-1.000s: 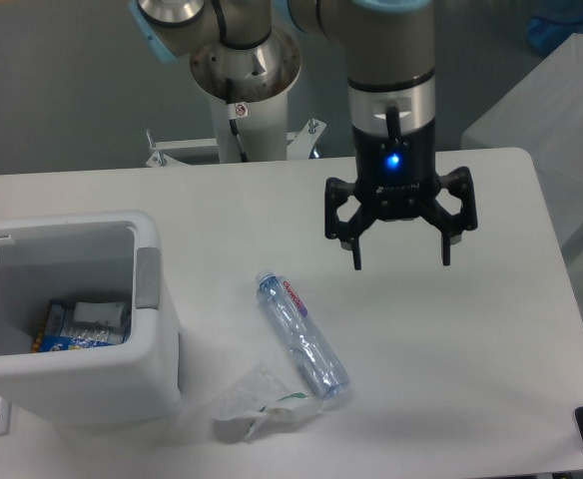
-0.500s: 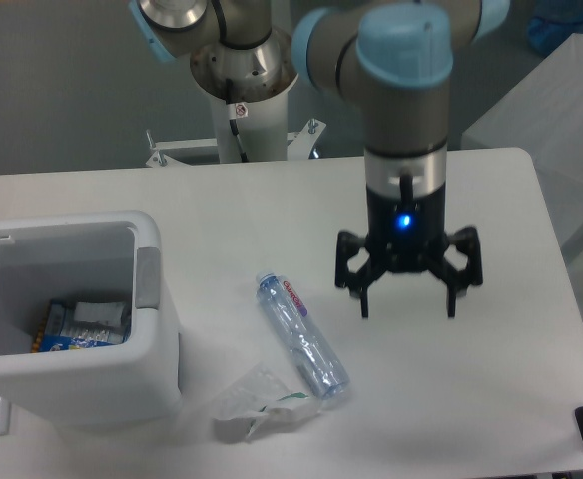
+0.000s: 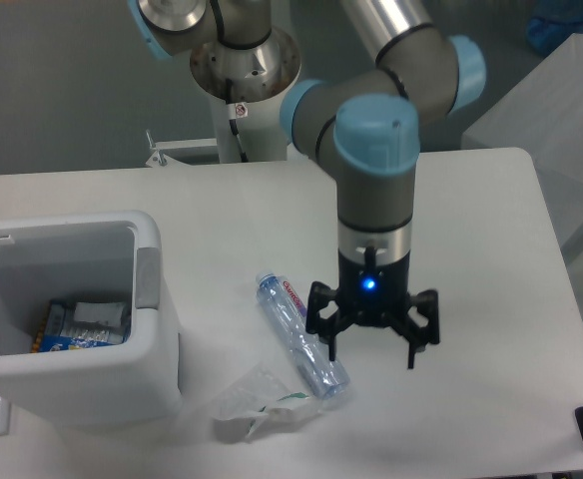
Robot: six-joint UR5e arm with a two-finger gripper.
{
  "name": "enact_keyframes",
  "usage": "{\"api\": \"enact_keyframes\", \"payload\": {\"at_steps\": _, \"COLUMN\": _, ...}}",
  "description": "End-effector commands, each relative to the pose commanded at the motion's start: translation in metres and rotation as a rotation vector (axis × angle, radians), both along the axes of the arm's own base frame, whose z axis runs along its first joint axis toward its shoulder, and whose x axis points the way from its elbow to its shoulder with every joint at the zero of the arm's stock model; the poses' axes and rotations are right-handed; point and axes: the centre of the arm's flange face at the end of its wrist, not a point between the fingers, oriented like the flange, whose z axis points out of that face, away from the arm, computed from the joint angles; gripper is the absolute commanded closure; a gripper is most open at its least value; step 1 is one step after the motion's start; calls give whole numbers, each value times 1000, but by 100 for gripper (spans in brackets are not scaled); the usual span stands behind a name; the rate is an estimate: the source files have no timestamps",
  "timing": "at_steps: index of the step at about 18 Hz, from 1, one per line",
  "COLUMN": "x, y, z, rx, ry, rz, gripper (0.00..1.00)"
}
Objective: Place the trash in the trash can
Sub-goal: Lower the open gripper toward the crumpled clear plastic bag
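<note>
One grey-and-blue robot arm is reaching down from the top of the frame, its wrist pointing at a slant toward the white tabletop (image 3: 491, 299). Its black claw (image 3: 371, 349) is hanging with fingers spread apart, empty, low at centre, just right of the crushed clear bluish plastic bottle (image 3: 301, 337). Below it a crumpled clear-white wrapper (image 3: 257, 401) is lying. At left, the white boxy bin (image 3: 150, 299) is standing open.

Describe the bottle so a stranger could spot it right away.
Start at the white bin on the table's left and look right. The bottle lies flat beside the open pincer. Unlike the crumpled wrapper below it, it is a bluish tube with a red-pink label.
</note>
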Motion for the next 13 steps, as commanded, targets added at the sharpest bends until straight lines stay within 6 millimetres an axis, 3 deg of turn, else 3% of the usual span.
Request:
{"api": "enact_keyframes", "payload": {"at_steps": 6, "x": 1, "y": 17, "z": -61, "rx": -71, "ry": -34, "rz": -106, "gripper": 0}}
{"api": "enact_keyframes", "payload": {"at_steps": 10, "x": 5, "y": 29, "z": -91, "rx": -112, "ry": -30, "rz": -206, "gripper": 0}}
{"api": "enact_keyframes", "payload": {"at_steps": 13, "x": 17, "y": 37, "z": -100, "rx": -121, "ry": -43, "rz": -222, "gripper": 0}}
